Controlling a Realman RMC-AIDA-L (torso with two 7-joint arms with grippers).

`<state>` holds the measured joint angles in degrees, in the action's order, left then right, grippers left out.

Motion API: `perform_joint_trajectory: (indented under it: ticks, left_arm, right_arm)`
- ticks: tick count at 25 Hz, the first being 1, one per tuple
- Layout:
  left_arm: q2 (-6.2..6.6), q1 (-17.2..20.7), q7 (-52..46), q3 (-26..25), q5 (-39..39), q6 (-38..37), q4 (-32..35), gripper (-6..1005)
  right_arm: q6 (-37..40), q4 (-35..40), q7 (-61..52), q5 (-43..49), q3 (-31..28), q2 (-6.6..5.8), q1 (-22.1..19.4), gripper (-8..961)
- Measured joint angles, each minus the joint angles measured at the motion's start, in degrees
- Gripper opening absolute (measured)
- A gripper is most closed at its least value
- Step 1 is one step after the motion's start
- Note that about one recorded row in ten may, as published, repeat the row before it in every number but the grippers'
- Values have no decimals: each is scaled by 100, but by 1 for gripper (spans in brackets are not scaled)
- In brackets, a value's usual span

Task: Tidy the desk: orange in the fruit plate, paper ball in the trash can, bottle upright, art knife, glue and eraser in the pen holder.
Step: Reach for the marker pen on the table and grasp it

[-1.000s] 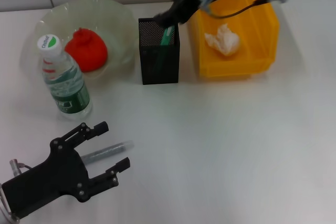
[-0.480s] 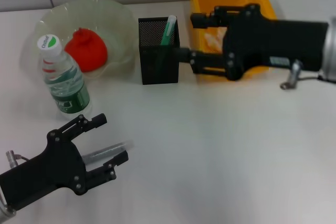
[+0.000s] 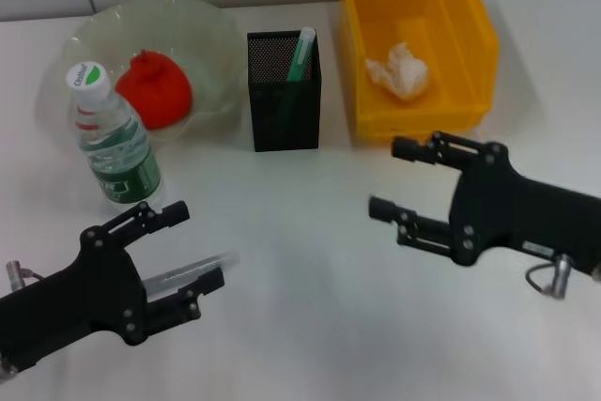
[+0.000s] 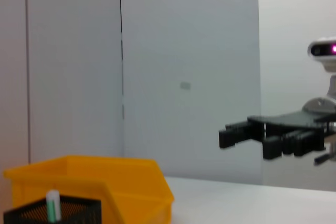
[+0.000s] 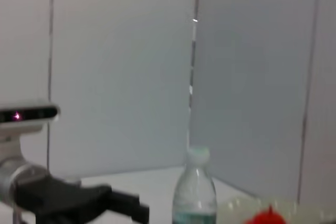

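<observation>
White desk (image 3: 310, 326). Left gripper (image 3: 186, 249) spread wide, clear stick (image 3: 192, 271) lying between the jaws, long axis roughly along them; bottle (image 3: 113, 143) upright beyond. Right gripper (image 3: 394, 180) parted and empty, well off from the stick; holder (image 3: 285, 105) ahead.

The left hand (image 3: 192, 249) hangs low at the near left with fingers spread, while the right hand (image 3: 394, 178) hovers at mid-right, fingers likewise parted.

Trash can (image 3: 465, 44): bright yellow. Paper ball (image 3: 398, 70): white. Pen holder (image 3: 285, 115): black mesh. Orange (image 3: 154, 89): red-orange. Fruit plate (image 3: 216, 35): pale green, translucent. Bottle (image 3: 113, 144): clear, white cap, green label.
</observation>
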<state>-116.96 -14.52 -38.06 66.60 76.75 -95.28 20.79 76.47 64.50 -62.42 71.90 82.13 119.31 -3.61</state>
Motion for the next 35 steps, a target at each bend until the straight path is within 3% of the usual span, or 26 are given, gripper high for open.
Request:
perform_joint_trajectory:
  ticks: [4, 5, 6, 7, 10, 11, 12, 14, 17, 24, 25, 29, 35]
  left_arm:
    - [37, 54, -501, -31, 263, 70, 350, 696]
    - [1, 235, -1432, -39, 758, 317, 1318, 695]
    - [1, 235, -1432, -39, 758, 317, 1318, 695]
    - [-80, 399, -2018, -35, 1144, 495, 2065, 695]
    - [-80, 399, -2018, -35, 1144, 495, 2065, 695]
    - [-164, 641, -3446, 285, 1950, 851, 3615, 694]
    - [-162, 661, -3904, 478, 2179, 926, 4046, 694]
    - [-162, 661, -3904, 478, 2179, 926, 4046, 694]
    - [-161, 607, -5238, 849, 3158, 1024, 5404, 693]
    - [-152, 244, -6591, 1274, 4365, 980, 6310, 692]
    - [-159, 76, -7111, 1629, 4881, 967, 6643, 692]
    - [-169, -116, -7774, 2032, 5263, 1025, 7016, 691]
    - [-174, -433, -8397, 2281, 5869, 1064, 7068, 690]
  right_arm:
    - [343, -588, 276, -53, -312, 8, 31, 678]
    - [468, -752, 386, -79, -415, 11, 52, 684]
    - [585, -894, 488, -113, -524, 10, 76, 689]
    - [725, -1078, 599, -144, -651, 10, 115, 694]
    - [1126, -1701, 882, -198, -1075, -2, 305, 777]
    - [1249, -1916, 970, -195, -1203, -8, 372, 805]
    - [1381, -2176, 1107, -168, -1376, -25, 467, 833]
    - [1527, -2575, 1336, -38, -1597, -64, 617, 833]
    - [1633, -2889, 1554, 297, -1763, -107, 757, 833]
    - [1555, -3052, 1710, 567, -1840, -76, 803, 834]
    - [1533, -3092, 1744, 569, -1852, -72, 816, 834]
    - [1507, -3262, 1799, 572, -1871, -74, 923, 834]
    - [1470, -3352, 1801, 575, -1963, -71, 993, 833]
